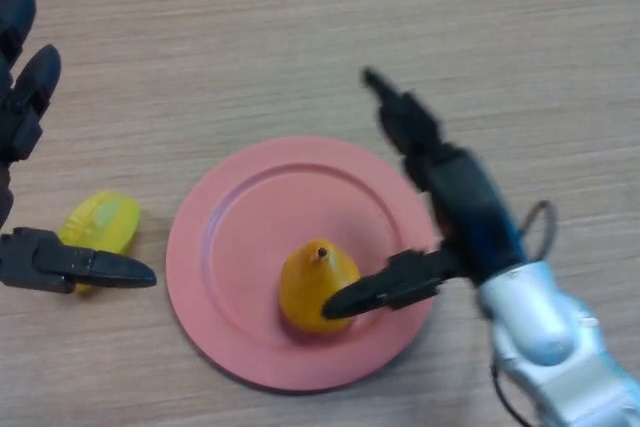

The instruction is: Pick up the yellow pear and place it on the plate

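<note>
The yellow pear (317, 289) is sitting upright on the plate (240, 237) at lower centre. The right hand (440, 207) is spreading, apparently releasing. The left hand (30, 147) is resting spread at left.

You have no text, label, brand, number or sign to read anywhere here, on any object or on the surface beneath.

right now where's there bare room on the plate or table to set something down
The pink plate is bare across its far and left parts; the pear and right hand crowd its near-right. The table beyond the plate is open. Left of the plate is tight: a yellow fruit sits by the left hand.
</note>
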Controlling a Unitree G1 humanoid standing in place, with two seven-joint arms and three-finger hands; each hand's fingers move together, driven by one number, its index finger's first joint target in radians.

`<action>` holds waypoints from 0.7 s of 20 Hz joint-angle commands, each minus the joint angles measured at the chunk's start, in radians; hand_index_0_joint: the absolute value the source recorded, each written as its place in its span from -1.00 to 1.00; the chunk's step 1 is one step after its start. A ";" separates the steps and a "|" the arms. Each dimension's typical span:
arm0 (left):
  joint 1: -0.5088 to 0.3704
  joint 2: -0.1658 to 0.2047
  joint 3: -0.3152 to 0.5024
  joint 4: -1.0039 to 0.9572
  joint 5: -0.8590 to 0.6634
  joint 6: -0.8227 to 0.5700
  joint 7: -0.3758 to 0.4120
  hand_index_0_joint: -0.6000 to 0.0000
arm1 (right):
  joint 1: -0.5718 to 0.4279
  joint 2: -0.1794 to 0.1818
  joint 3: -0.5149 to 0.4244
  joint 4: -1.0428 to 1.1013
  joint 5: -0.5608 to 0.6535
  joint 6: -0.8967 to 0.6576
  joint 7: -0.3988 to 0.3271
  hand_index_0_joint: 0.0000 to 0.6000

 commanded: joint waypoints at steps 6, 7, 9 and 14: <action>-0.033 0.033 0.010 -0.049 -0.020 -0.088 0.010 1.00 | 0.099 0.000 -0.257 -0.351 0.076 0.066 0.121 -1.00; -0.028 0.034 0.012 -0.052 -0.028 -0.071 0.000 1.00 | 0.120 -0.004 -0.304 -0.402 0.128 0.112 0.134 -1.00; -0.028 0.039 0.020 -0.056 -0.033 -0.041 -0.012 1.00 | 0.149 -0.018 -0.353 -0.462 0.194 0.190 0.132 -1.00; -0.029 0.035 0.011 -0.046 -0.018 -0.049 -0.020 1.00 | 0.176 -0.048 -0.433 -0.522 0.220 0.277 0.164 -1.00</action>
